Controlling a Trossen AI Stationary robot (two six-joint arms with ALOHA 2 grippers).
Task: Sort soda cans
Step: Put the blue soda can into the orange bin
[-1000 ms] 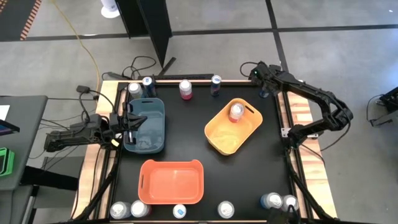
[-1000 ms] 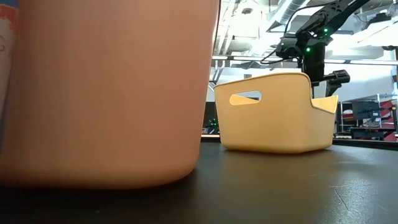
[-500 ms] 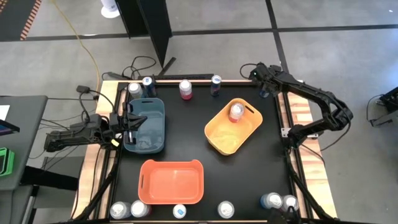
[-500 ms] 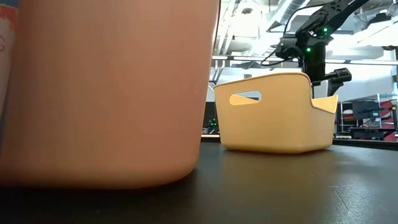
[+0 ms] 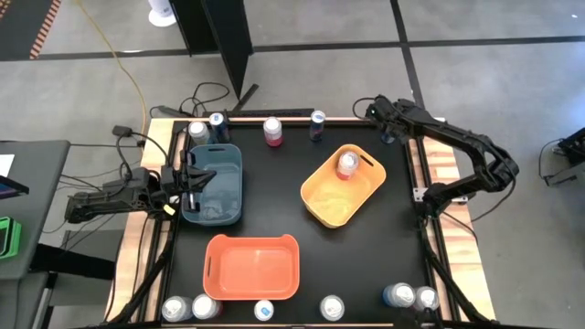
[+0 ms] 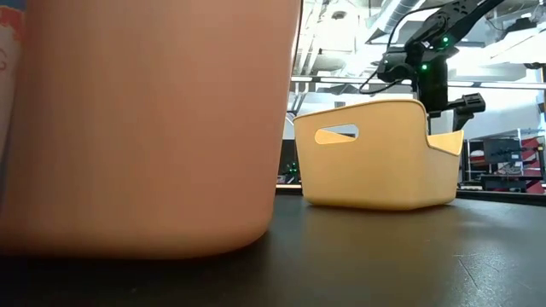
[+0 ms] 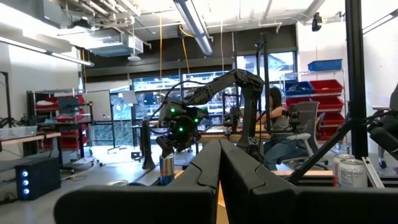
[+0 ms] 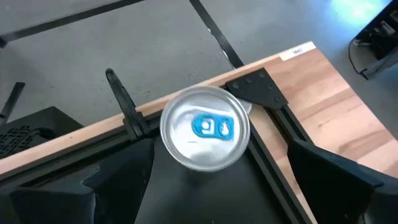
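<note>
Soda cans stand along the table's far edge (image 5: pixel 272 131) and near edge (image 5: pixel 331 307), and one sits in the yellow bin (image 5: pixel 347 164). My right gripper (image 5: pixel 386 123) hovers over the far right corner, open. Its fingers (image 8: pixel 118 180) stand on either side of a silver-topped can with a blue tab (image 8: pixel 205 127) without touching it. That can stands upright on the black table top. My left gripper (image 5: pixel 189 178) waits, shut (image 7: pixel 219 149), at the left rim of the blue bin (image 5: pixel 219 187).
The orange bin (image 5: pixel 252 267) sits near the table's near edge, and the yellow bin (image 6: pixel 375 153) is tilted at centre right. The wooden table frame and a black corner bracket (image 8: pixel 255 87) lie right behind the corner can. A person sits in the room beyond (image 7: pixel 273 118).
My right gripper has turned slightly above the corner can. Its fingers stay open.
</note>
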